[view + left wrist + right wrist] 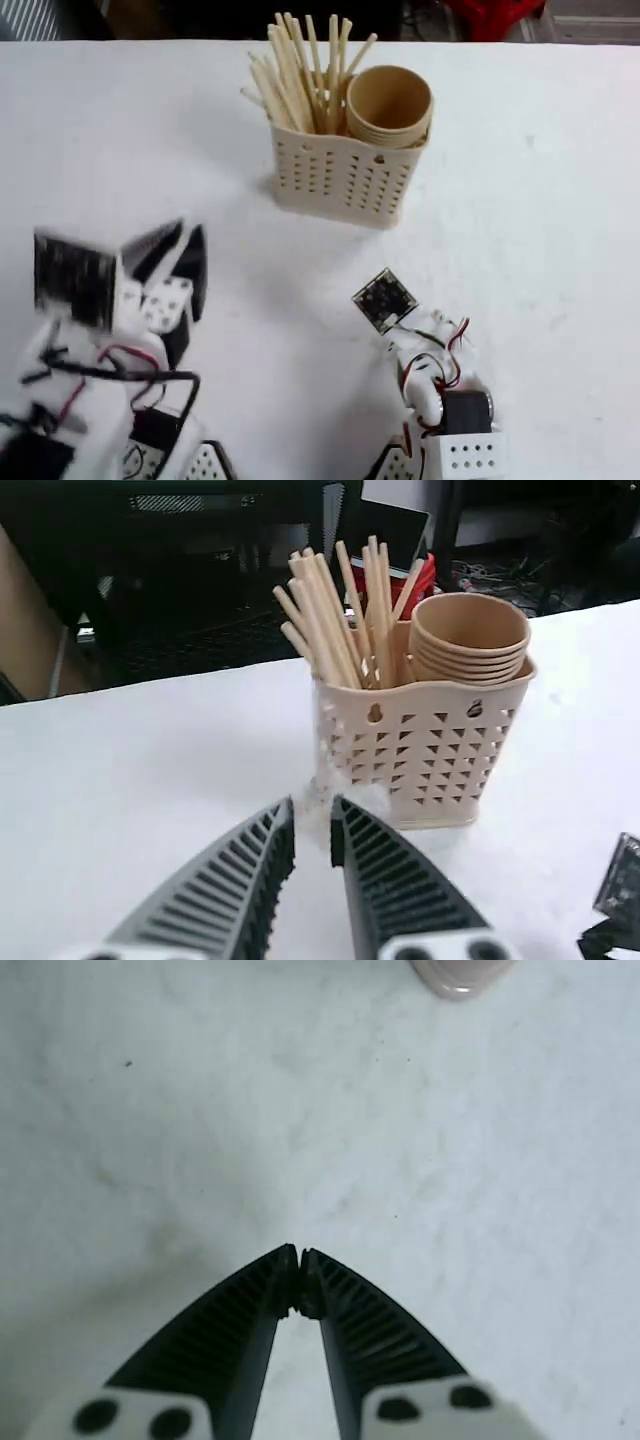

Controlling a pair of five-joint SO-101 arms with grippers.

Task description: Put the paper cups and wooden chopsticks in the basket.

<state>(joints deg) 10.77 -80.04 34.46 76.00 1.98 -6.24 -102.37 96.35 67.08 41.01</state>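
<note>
Looking down from the high camera, I see the cream perforated plastic basket (340,180) standing upright on the white tabletop (540,200), toward the far side and roughly in the middle. The bundle of pale wooden chopsticks (300,70) stands on end in the basket's left part, the sticks fanning outward above the rim. The nested stack of tan paper cups (390,105) sits in the right part, mouth up, just beside the chopsticks and rising a little above the rim. I can see no cup or chopstick lying loose on the table.

My left gripper (312,825) is at the near left of the table, well apart from the basket. Through its wrist camera the basket stands beyond the tips. Its two black ribbed fingers (240,880) are parted by a narrow gap, with only bare tabletop showing between them, so the jaws are slightly open and empty.

My right arm (430,380) sits at the near edge, on the near side of the basket and apart from it. Its wrist camera looks straight down at the tabletop. The right gripper (298,1285) has its black fingertips pressed together with nothing caught between them, so those jaws are closed and empty. A pale rounded edge (460,972) pokes into that view beyond the tips; I cannot tell what it belongs to.
</note>
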